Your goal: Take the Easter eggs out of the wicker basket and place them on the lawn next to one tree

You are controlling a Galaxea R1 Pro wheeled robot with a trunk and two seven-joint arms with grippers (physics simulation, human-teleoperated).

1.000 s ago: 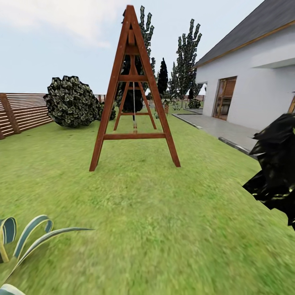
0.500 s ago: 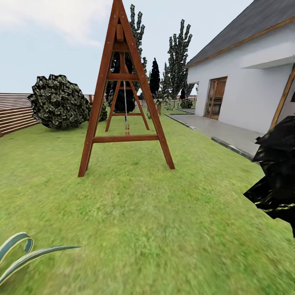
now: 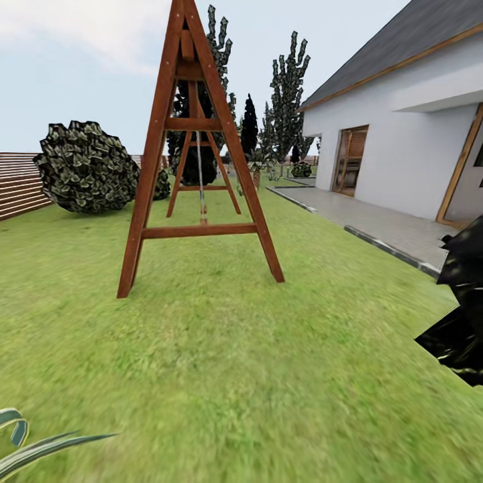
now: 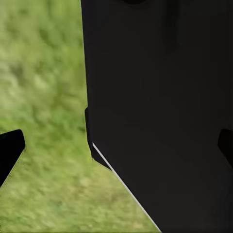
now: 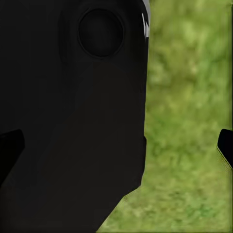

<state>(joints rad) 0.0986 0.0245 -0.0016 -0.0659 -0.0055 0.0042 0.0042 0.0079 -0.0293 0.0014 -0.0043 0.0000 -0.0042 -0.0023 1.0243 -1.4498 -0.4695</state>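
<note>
Robot in transit over the mottled green lawn [image 3: 255, 376]. Basket and eggs unseen, so bearing from either gripper is undetermined. Tall red-brown wooden A-frame swing [image 3: 194, 168] dead ahead. Finger spread on both grippers: open.

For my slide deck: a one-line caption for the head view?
Wooden A-frame swing on the lawn, white house and paving alongside.

wooden swing frame [image 3: 196, 151], white house [image 3: 409, 134]

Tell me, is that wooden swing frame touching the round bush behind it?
Apart. The head view shows the swing frame standing on the lawn, with open grass between it and the bush.
</note>
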